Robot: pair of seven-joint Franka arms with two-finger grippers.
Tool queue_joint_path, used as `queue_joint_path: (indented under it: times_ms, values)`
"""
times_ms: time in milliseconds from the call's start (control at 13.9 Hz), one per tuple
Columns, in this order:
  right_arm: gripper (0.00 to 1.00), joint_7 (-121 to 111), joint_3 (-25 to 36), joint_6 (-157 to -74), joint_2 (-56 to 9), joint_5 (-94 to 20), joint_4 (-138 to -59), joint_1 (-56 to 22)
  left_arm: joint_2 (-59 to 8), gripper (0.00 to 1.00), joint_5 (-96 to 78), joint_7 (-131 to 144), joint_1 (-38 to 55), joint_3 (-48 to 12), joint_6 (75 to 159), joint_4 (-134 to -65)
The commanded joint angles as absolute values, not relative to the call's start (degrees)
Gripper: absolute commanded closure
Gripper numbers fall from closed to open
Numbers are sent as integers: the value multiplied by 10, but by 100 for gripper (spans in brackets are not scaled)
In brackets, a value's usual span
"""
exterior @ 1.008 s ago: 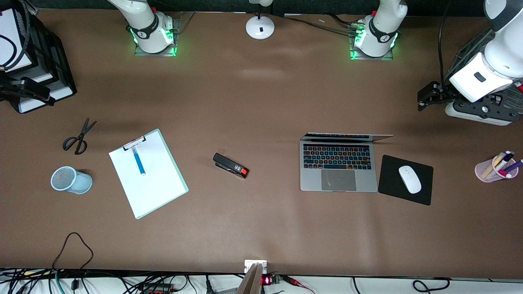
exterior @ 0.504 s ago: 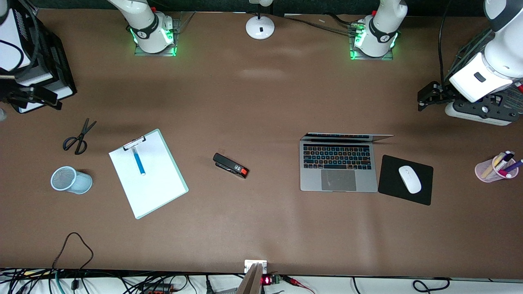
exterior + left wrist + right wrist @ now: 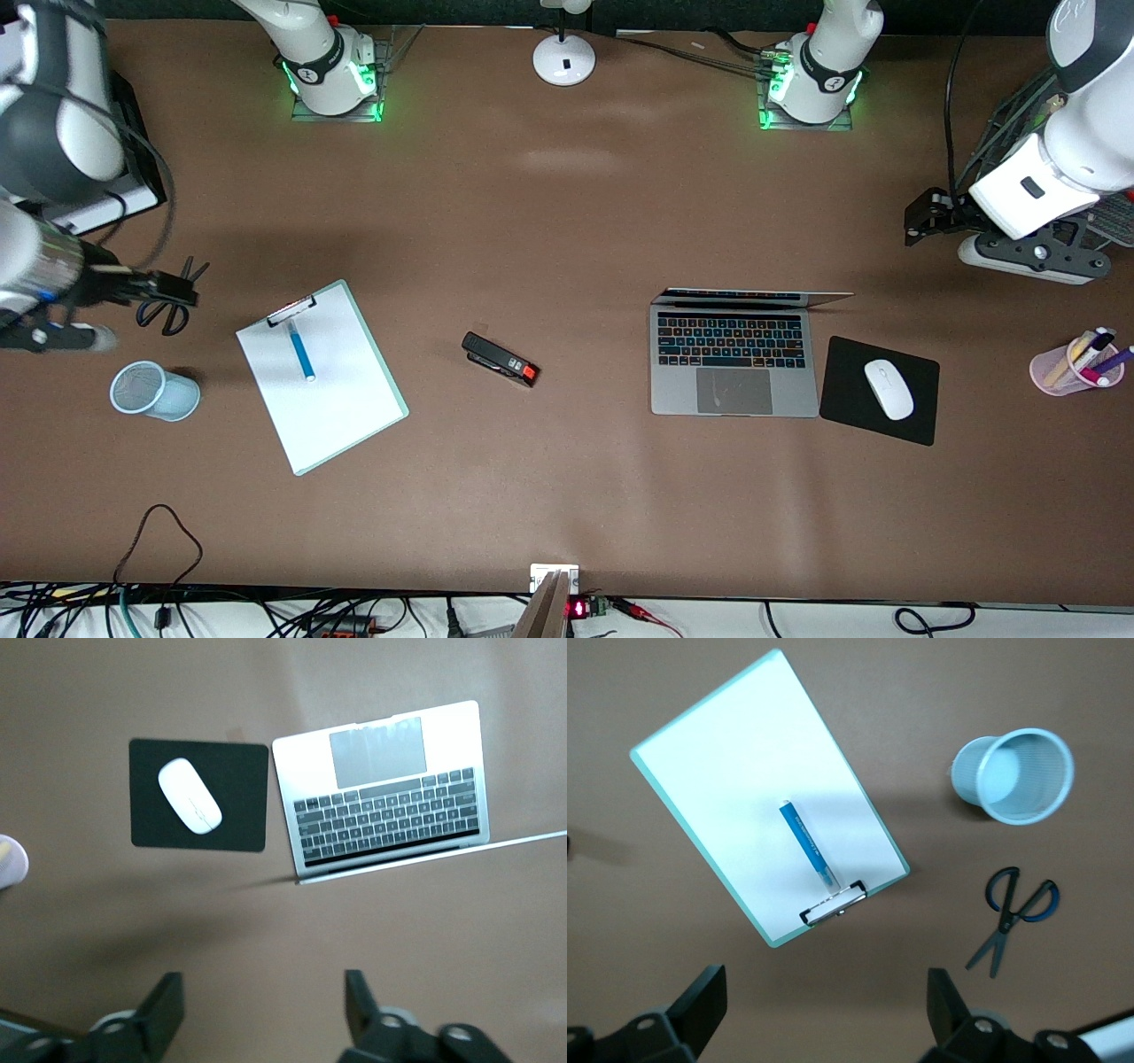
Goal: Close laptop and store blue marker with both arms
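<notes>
The laptop (image 3: 733,363) lies open on the table, its lid nearly upright; it also shows in the left wrist view (image 3: 381,788). The blue marker (image 3: 301,350) lies on a white clipboard (image 3: 323,390), its pale end by the clip; it also shows in the right wrist view (image 3: 806,842). My right gripper (image 3: 173,288) is open and empty, over the scissors (image 3: 168,310) beside the clipboard; it also shows in its own wrist view (image 3: 824,1005). My left gripper (image 3: 921,217) is open and empty, over bare table at the left arm's end; it also shows in its own wrist view (image 3: 264,1005).
A black mouse mat (image 3: 850,416) with a white mouse (image 3: 888,388) lies beside the laptop. A pink pen cup (image 3: 1063,368) stands at the left arm's end. A black stapler (image 3: 500,359) lies mid-table. A pale blue mesh cup (image 3: 155,390) lies near the clipboard. A lamp base (image 3: 563,58) stands between the arm bases.
My right arm has swung in from the table's end and its gripper now hangs over the scissors. My left arm has shifted only slightly.
</notes>
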State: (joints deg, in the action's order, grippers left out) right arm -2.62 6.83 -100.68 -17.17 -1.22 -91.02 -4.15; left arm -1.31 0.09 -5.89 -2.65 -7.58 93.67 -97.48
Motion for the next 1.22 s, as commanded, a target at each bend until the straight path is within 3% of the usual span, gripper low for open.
queue_joint_path:
  times_ms: [0, 576, 1153]
  values:
    - [0, -21, 69, -1026, -188, -13, -908, -60, -26, 85, -11, -64, -23, -79, 889, -940]
    - [0, -22, 69, -1083, -244, -12, -908, -80, -31, 88, -12, -64, -22, -82, 886, -938]
    - [0, -54, 69, -1127, -296, -11, -916, -87, -30, 88, -72, -48, -18, -97, 812, -960]
